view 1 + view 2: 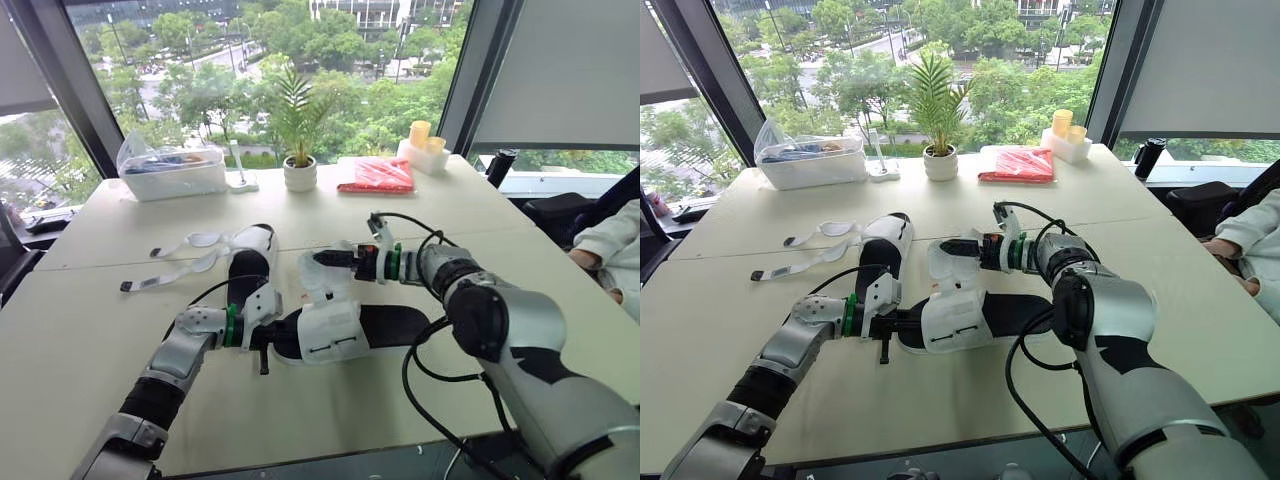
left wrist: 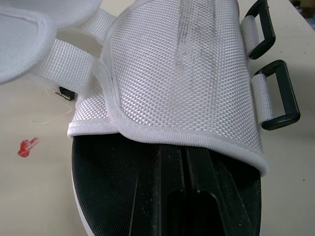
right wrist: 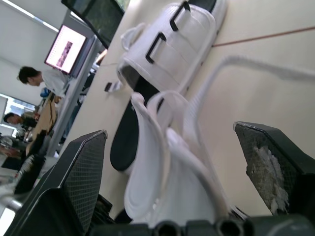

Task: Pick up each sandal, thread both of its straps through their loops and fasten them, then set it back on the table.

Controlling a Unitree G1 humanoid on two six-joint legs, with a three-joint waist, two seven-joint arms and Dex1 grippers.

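Person point(image 1: 612, 250) cut off at edge, bin point(image 1: 176, 182) contents indistinct, end of near sandal point(image 1: 335, 332) hidden behind left gripper point(image 1: 264, 345)

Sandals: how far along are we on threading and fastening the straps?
Nothing looks finished. The far sandal lies with both straps loose on the table. In hand: the near sandal, left hand at its end, right hand open around a raised strap; its two black loops are empty. Left: thread and fasten all four straps.

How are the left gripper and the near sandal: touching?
Touching: the left wrist view shows the left gripper lying on the black insole of the near sandal.
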